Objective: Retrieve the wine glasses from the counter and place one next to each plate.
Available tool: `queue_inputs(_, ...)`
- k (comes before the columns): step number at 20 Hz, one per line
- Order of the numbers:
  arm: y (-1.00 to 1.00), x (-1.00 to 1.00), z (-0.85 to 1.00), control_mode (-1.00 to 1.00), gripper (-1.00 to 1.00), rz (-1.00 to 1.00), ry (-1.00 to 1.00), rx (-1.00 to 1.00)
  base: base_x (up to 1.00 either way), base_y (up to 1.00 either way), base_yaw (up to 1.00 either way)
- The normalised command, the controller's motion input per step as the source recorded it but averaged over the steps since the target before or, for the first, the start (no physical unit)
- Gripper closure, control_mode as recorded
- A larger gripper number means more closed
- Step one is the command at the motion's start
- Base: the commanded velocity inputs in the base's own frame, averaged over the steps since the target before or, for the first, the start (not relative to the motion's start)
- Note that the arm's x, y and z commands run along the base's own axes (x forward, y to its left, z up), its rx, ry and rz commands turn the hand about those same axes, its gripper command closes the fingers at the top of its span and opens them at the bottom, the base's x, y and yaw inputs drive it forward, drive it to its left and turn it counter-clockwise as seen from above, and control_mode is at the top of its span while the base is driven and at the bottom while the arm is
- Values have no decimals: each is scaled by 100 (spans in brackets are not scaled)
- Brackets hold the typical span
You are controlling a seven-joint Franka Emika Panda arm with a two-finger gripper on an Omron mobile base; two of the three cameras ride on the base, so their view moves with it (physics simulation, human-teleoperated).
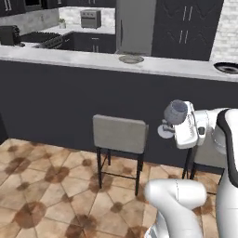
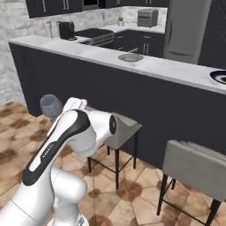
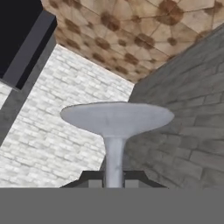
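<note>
Carrying one wine glass (image 1: 176,112), pincer (image 3: 113,183) pinched on its stem, foot beyond the tips. Needed lifting well above toward the tabletop (image 1: 93,59), setting down beside the plate (image 1: 131,59).

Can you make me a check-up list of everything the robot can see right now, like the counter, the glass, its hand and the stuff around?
Surface: the counter is white marble over dark cabinets.
Job's things: one wine glass is held sideways in the air, below counter height. One plate sits on the counter; another plate sits near the right end.
Clutter: a coffee maker, a toaster oven and a small potted plant on the back counters.
Grippers: the gripper is closed on the glass's stem, round foot pointing away from the hand.
Cables: nothing seen.
Surroundings: two grey stools stand before the counter on a brown tiled floor; a grey fridge and a stove stand behind it.
</note>
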Motion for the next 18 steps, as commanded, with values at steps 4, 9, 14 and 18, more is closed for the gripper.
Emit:
queue_inputs(4, 0, 0, 0, 100, 100, 0, 0, 0, -1, 91, -38)
queue_inputs(9, 0, 0, 0, 100, 100, 0, 0, 0, 15, 47, -35)
queue_inputs(14, 0, 0, 0, 100, 100, 0, 0, 0, 33, 33, -27)
queue_inputs(18, 0, 0, 0, 100, 100, 0, 0, 0, 12, 49, -29)
